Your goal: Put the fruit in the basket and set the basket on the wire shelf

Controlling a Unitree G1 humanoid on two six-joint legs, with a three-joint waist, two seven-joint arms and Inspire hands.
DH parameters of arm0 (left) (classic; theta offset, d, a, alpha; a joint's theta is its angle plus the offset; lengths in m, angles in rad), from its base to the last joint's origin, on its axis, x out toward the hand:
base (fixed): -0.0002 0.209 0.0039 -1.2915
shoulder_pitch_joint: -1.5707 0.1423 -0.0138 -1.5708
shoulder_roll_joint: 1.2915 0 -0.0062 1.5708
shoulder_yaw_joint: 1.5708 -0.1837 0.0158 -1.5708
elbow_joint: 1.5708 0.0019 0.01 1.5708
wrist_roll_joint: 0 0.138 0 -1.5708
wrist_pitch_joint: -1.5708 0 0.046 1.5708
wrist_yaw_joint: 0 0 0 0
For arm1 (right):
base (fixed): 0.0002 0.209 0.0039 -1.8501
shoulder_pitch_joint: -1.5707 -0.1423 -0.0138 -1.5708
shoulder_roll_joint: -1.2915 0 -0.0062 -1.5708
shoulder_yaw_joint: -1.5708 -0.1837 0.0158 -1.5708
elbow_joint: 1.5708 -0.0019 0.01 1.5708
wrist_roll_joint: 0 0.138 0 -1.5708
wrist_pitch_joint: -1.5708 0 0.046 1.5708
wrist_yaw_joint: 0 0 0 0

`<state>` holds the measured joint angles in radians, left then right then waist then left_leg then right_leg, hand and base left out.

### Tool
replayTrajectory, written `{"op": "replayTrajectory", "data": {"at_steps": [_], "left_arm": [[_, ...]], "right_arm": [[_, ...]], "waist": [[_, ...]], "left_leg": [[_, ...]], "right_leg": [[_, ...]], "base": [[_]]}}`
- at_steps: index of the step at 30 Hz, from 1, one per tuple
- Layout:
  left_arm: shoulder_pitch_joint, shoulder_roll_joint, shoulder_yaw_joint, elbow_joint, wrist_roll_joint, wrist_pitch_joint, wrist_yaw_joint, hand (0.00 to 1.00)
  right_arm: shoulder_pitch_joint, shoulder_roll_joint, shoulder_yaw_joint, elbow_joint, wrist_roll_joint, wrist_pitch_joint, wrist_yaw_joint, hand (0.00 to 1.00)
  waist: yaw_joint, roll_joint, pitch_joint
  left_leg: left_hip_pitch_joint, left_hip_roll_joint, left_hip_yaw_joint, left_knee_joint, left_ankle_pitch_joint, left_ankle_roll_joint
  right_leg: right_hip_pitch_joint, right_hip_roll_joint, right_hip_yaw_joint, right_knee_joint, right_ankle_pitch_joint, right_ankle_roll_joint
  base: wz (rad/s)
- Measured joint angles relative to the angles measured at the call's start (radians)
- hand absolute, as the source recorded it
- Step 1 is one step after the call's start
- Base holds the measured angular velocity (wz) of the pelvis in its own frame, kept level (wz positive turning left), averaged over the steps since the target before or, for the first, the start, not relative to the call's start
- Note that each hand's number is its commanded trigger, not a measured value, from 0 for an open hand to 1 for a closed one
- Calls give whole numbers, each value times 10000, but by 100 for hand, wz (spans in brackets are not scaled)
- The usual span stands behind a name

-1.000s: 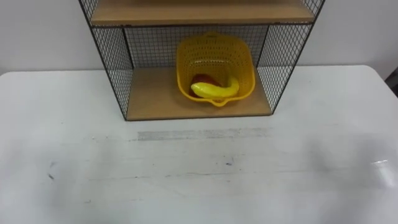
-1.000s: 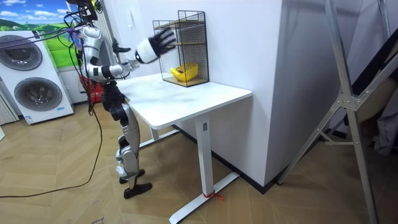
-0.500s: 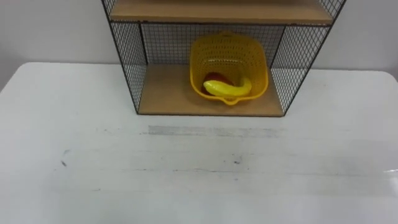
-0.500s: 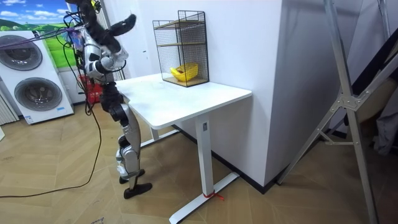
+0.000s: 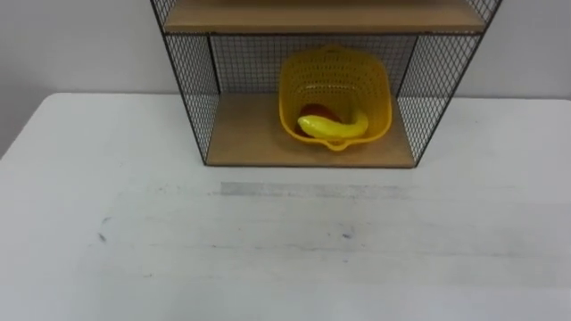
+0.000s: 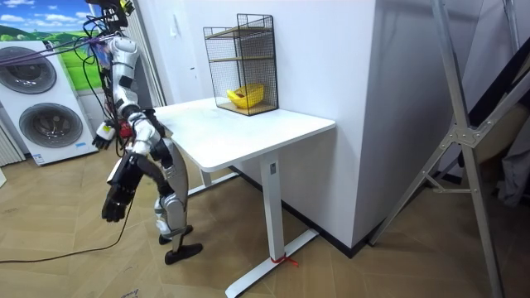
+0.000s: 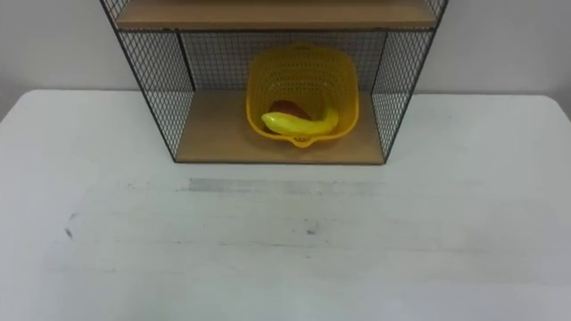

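washing machines (image 6: pixel 45 124): stood at the room view's far left, behind the robot
left hand (image 6: pixel 103 136): hung by the hip on the robot's far side, at 9 o'clock from the tabletop's near end; released
right hand (image 6: pixel 116 203): hung low beside the thigh, at 6 o'clock from the left hand; released, fingers straight and pointing down, grasping nothing
robot: stood upright at the end of the tabletop on the room view's left, both arms down
tabletop (image 5: pixel 268 259): white, with faint grey scuffs
wire shelf (image 5: pixel 190 89): stood at 12 o'clock on the tabletop against the wall, with black mesh sides and wooden boards
basket (image 5: pixel 335 71): yellow, rested on the lower board of the wire shelf, right of that compartment's middle, well apart from both hands
red fruit (image 5: pixel 314 111): lay inside the basket, at 11 o'clock from the banana and mostly hidden behind it
banana (image 5: pixel 335 127): lay crosswise inside the basket, at its 6 o'clock side
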<state>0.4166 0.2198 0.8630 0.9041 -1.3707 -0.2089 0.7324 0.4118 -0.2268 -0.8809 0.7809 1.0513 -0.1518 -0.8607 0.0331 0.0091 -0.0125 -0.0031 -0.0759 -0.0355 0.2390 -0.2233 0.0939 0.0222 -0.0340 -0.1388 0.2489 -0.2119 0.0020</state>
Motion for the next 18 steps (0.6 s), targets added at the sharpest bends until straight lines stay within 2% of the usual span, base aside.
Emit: {"op": "replayTrajectory", "data": {"at_steps": [2,3,5,8,10,12,14,17,18], "left_arm": [[-332,-394,-69,688,-1,50,-571,0],[-401,-466,-71,717,-1,61,-697,0],[-618,-526,-199,939,8,63,-1165,0],[-760,-571,-1100,1568,651,90,-2011,0],[-765,-771,-1723,1769,1589,380,-2601,0],[-778,-925,-1906,1799,2423,656,-2955,0],[-848,-920,-2483,2029,3408,925,-3404,0],[-1229,-921,-3595,2160,5043,1531,-4109,0],[-1273,-921,-3774,2158,5348,1613,-4210,0]], "right_arm": [[-118,504,384,585,-20,1,253,0],[-170,582,446,707,-54,1,312,0],[-364,640,971,1235,-375,0,464,0],[-657,702,2122,1942,-1078,9,873,0],[-924,756,2797,2434,-1944,203,1225,0],[-1085,779,3188,2478,-3076,472,1484,0],[-1310,768,3690,2683,-4513,649,1841,0],[-1716,740,4861,2943,-6647,1134,2740,0],[-1809,733,5054,3039,-6954,1194,2903,0]], "waist": [[-48,2,6],[-52,2,7],[-3,7,18],[-62,16,20],[-76,6,18],[-90,-24,10],[-65,-56,30],[-22,-133,101],[-23,-147,114]], "left_leg": [[-4,-10,-12,12,-1,-2],[-1,-12,-14,13,0,-2],[72,-1,58,-7,-2,-6],[236,12,119,-36,-21,-37],[270,18,176,-34,-11,-2],[332,6,191,-125,3,12],[401,19,235,-192,12,21],[513,62,328,-328,16,21],[570,66,326,-364,17,19]], "right_leg": [[-10,3,16,28,-10,-4],[-10,-3,21,27,-10,-3],[-29,-21,160,19,-22,-6],[90,1,266,-52,-25,-10],[118,-4,268,-83,-9,-1],[136,-11,291,-87,-4,8],[167,18,335,-101,-2,8],[236,85,337,-135,20,-4],[282,96,355,-161,22,-7]], "base": [[0],[0],[-12],[-9],[-5],[-5],[-7],[-3],[-5]]}}
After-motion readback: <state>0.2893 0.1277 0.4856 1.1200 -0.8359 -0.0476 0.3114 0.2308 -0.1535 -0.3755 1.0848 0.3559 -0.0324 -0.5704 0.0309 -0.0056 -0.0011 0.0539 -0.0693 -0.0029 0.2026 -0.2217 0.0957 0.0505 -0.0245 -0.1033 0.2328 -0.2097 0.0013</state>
